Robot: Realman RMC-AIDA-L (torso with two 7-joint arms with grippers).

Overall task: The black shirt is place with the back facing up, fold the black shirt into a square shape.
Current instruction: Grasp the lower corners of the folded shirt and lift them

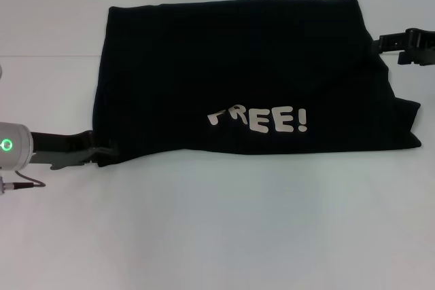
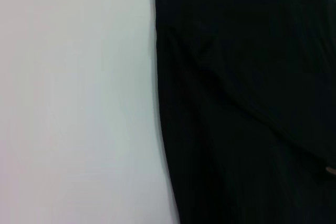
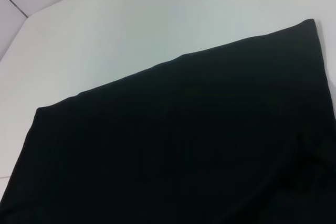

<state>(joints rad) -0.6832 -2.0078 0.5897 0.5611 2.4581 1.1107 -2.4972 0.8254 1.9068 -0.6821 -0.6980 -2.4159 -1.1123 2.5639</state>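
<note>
while the black shirt (image 1: pixel 245 79) lies spread across the far half of the white desk (image 1: pixel 217 236), it is already partly folded into a broad, rough rectangle, with white "free!" lettering (image 1: pixel 258 119) showing face up near its near edge, the first letters slightly crumpled. its far edge runs fairly straight, its left edge slopes a little outward toward the near side, and at the right near corner a flap of cloth juts out past the rest of the outline. the left hand (image 1: pixel 95 149) reaches in low from the left and sits at the shirt's near left corner, touching the fabric there; whether its fingers are pinched on the cloth or only beside it cannot be told. the right hand (image 1: pixel 380 44) comes in from the right at the far right side of the shirt, its dark tip well above the cloth edge, and its fingers' state cannot be told either. from the left wrist view the shirt (image 2: pixel 247 98) fills one side of the picture with a diagonal crease running through it, bare desk (image 2: pixel 79 98) beside it. from the right wrist view the shirt (image 3: pixel 173 150) covers most of the picture with a clean straight hem and one squared corner, the desk (image 3: pixel 131 19) pale beyond it.
</note>
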